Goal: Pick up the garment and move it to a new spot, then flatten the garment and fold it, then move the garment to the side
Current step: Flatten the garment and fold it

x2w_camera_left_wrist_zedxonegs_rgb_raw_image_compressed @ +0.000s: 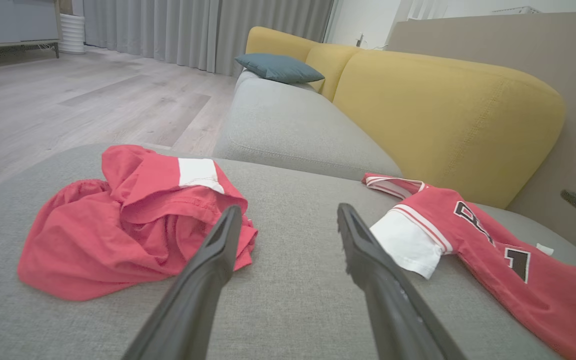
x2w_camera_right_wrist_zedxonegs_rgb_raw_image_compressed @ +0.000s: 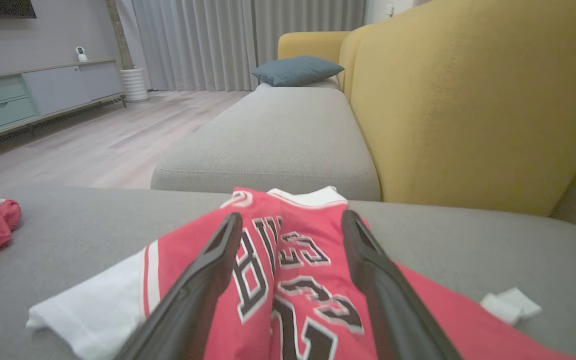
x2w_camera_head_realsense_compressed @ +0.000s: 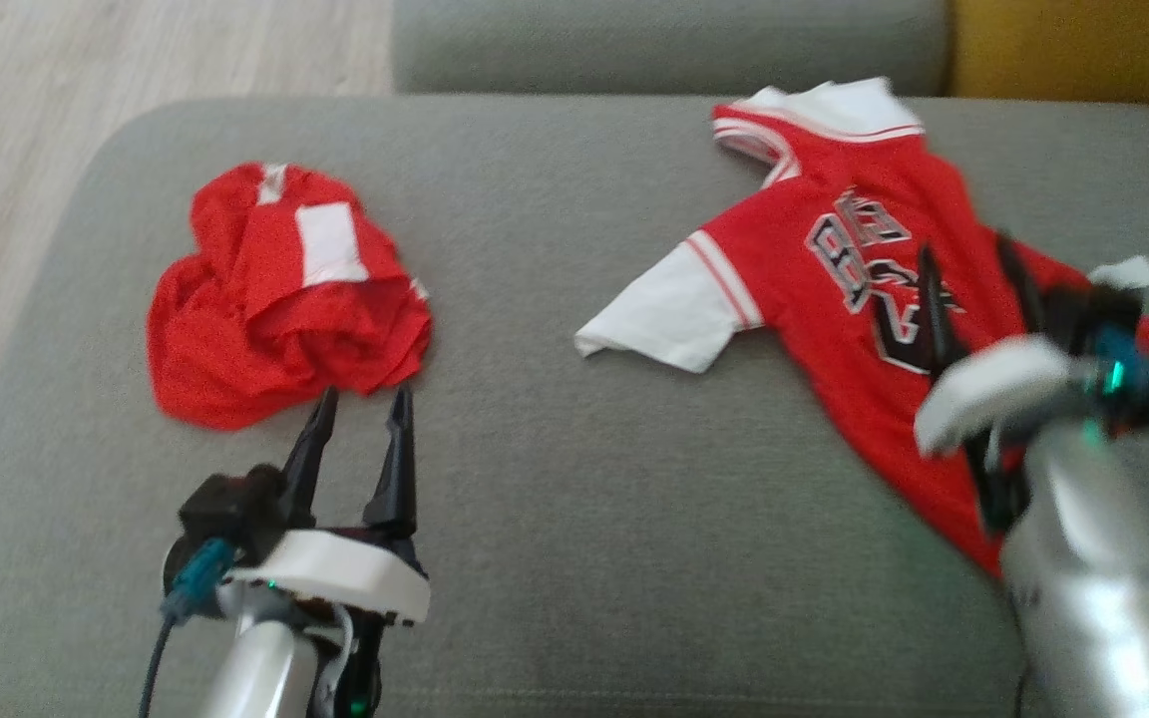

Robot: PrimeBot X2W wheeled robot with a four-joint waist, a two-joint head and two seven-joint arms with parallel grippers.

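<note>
You've got the jersey (x2w_camera_head_realsense_compressed: 834, 249) face-up on the right of the grey cushion (x2w_camera_head_realsense_compressed: 555, 479), one sleeve spread and the body creased. It looks placed; flattening, folding and the side move are not yet done. Right gripper (x2w_camera_head_realsense_compressed: 965, 249) hovers over the print, fingers wide, holding nothing. Left gripper (x2w_camera_head_realsense_compressed: 365, 397) is wide too, just beside a crumpled red garment (x2w_camera_head_realsense_compressed: 275, 299) crowding the left side.

left gripper (x2w_camera_head_realsense_compressed: 363, 397), right gripper (x2w_camera_head_realsense_compressed: 965, 249), jaws wide

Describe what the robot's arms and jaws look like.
Both arms are built alike. The left arm has a silver tubular forearm, a white wrist shell, a black housing, a teal plug with a dark cable, and small green lights. The right arm shows the same silver, white and teal parts, blurred. Each ends in two long, black, tapering jaws.
</note>
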